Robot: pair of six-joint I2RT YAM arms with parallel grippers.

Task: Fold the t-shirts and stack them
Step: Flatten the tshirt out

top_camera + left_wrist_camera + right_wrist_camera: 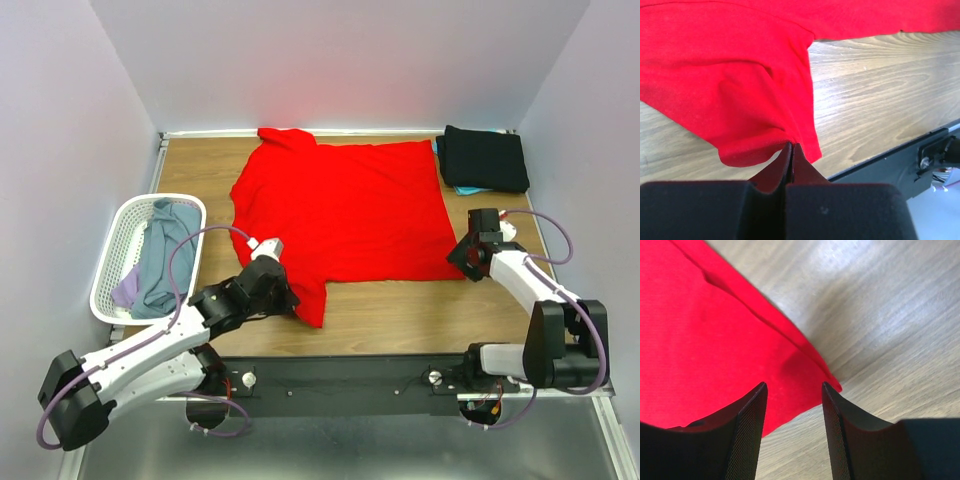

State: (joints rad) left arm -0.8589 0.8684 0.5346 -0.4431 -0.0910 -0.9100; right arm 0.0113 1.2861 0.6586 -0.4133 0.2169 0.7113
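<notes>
Viewing the scene from above, we find the red t-shirt (345, 215) spread flat on the wooden tabletop (400, 310), its sleeves to the left and its hem to the right. The left end effector (791, 147) is clenched on the tip of the red t-shirt's near-left sleeve, and the cloth gathers into folds at the closed fingers. The right end effector (794, 390) stands released at the red t-shirt's near-right hem corner, which lies between and beneath its spread fingers. We cannot tell whether they touch the cloth.

A folded black t-shirt (485, 158) lies just beyond the red t-shirt's far-right corner, atop a teal t-shirt (465, 189) whose edge shows beneath. Left of the red t-shirt stands a white mesh laundry basket (120, 240) holding a grey-blue t-shirt (165, 260) and a lavender t-shirt (127, 290).
</notes>
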